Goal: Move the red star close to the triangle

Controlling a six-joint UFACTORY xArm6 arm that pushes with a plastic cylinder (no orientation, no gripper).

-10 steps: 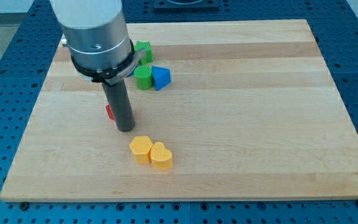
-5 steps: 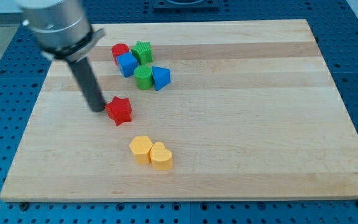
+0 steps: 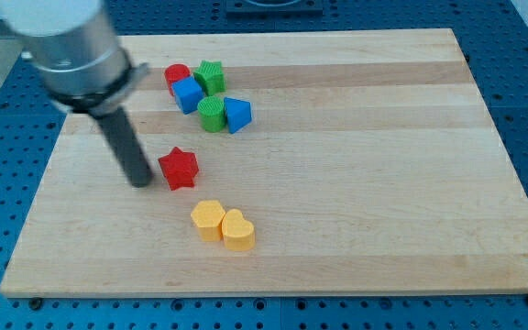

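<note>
The red star (image 3: pixel 179 168) lies on the wooden board (image 3: pixel 356 165), left of the middle. My tip (image 3: pixel 141 181) rests on the board just to the star's left, a small gap apart. The blue triangle (image 3: pixel 237 114) sits up and to the right of the star, next to a green cylinder (image 3: pixel 212 114).
Near the view's top sit a red block (image 3: pixel 176 76), a blue cube (image 3: pixel 188 94) and a green star (image 3: pixel 211 76), close together. Two yellow blocks (image 3: pixel 223 225) lie side by side below the red star. The arm's grey body (image 3: pixel 67 41) hangs over the board's left part.
My tip moved left off the red star, uncovering it, and came to the star's left side. The star barely shifted.
</note>
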